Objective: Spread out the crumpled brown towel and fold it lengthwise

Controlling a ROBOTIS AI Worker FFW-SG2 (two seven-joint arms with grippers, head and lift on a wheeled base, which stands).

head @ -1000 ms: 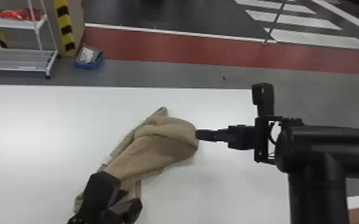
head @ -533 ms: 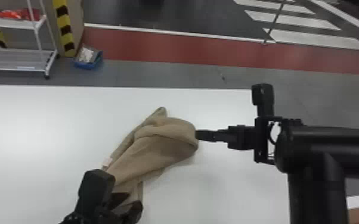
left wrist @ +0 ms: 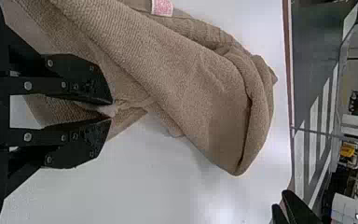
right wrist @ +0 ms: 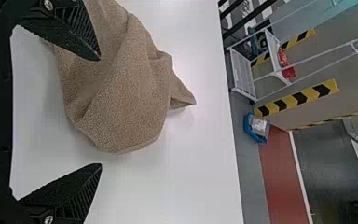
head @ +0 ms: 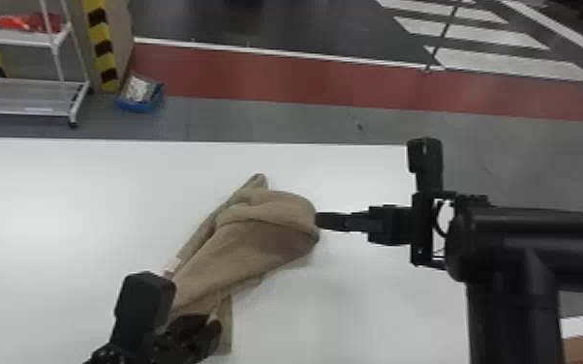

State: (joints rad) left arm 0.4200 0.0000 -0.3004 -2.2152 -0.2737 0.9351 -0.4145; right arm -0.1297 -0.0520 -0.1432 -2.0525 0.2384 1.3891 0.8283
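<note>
Beyond the table's (head: 63, 208) far edge, toward its left, a blue bin (head: 140, 104) stands on the floor with pale, partly see-through stuff inside it; beside it is a white cart (head: 19, 38) with red packets (head: 24, 22) on its upper shelf and a lower shelf beneath. The towel (head: 261, 242) lies bunched and folded over itself on the table, slanting from its near end by the left gripper (head: 213, 322) toward the far edge and the right, with a narrow corner pointing to that far edge. A small label (head: 172, 266) sits along the towel's left side. The left arm comes in low at the head view's bottom edge, reaching forward and rightward over the towel's near end; the left wrist view shows its two fingertips drawn together, clamped on a pinch of cloth. The right arm (head: 523, 247) rises at the table's right side and bends over, its gripper (head: 318, 220) pointing left across the table, at the towel's rounded right side. In the right wrist view the fingers stand wide apart, one over the cloth, the other over bare table.
</note>
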